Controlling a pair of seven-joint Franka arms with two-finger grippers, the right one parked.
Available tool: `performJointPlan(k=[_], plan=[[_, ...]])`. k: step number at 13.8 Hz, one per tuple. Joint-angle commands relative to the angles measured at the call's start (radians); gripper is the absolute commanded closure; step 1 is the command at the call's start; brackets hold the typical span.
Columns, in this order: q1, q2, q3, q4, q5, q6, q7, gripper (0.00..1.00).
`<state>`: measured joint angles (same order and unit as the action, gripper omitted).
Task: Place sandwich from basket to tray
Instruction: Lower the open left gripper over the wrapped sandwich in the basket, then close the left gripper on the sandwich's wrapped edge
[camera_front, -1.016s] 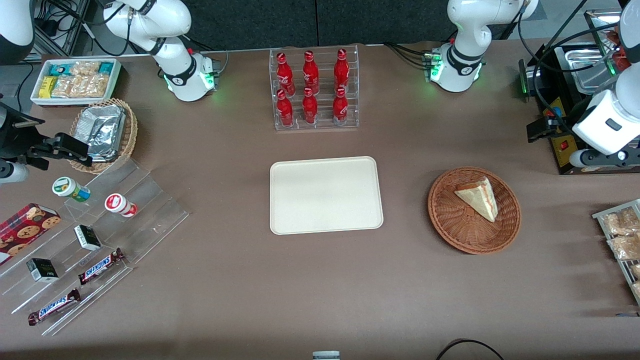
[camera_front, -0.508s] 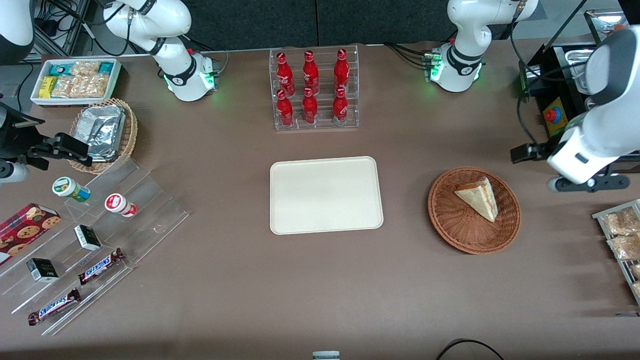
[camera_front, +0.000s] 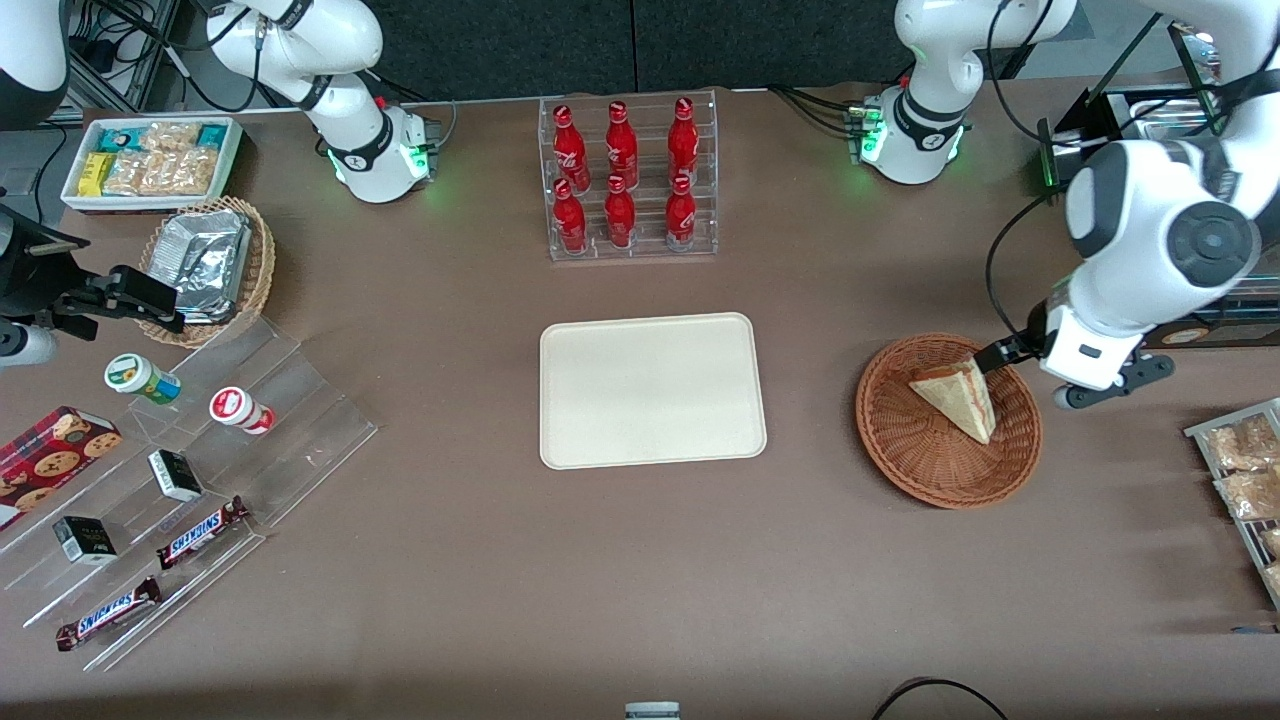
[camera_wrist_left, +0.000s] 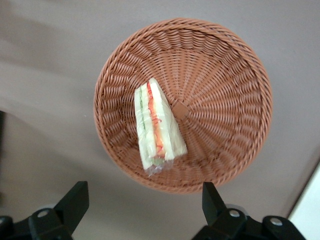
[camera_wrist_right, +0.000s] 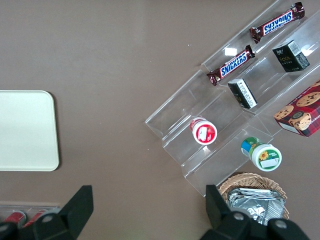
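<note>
Left gripper (camera_wrist_left: 142, 210) open, fingers spread wide, hovering above the reddish-brown wicker basket (camera_wrist_left: 227, 70) near its rim toward the working arm's end of the table. Triangular sandwich (camera_wrist_left: 156, 126) lying inside the basket (camera_front: 915, 450), wrapped in clear film, pale bread with red, orange and green layers along the cut edge. Cream tray (camera_front: 652, 390) well apart, mid-table, bare.
</note>
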<state>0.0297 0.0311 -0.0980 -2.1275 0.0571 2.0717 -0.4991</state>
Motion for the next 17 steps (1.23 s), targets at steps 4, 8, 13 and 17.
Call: performJointPlan(k=[4,8,13,17], plan=[[0.009,-0.063,-0.003,-0.221,0.003,0.231,-0.197,0.0],[0.006,-0.033,-0.002,-0.279,-0.002,0.347,-0.251,0.0],[0.007,0.03,-0.002,-0.319,-0.002,0.482,-0.28,0.0],[0.007,0.085,0.0,-0.318,-0.002,0.539,-0.28,0.0]])
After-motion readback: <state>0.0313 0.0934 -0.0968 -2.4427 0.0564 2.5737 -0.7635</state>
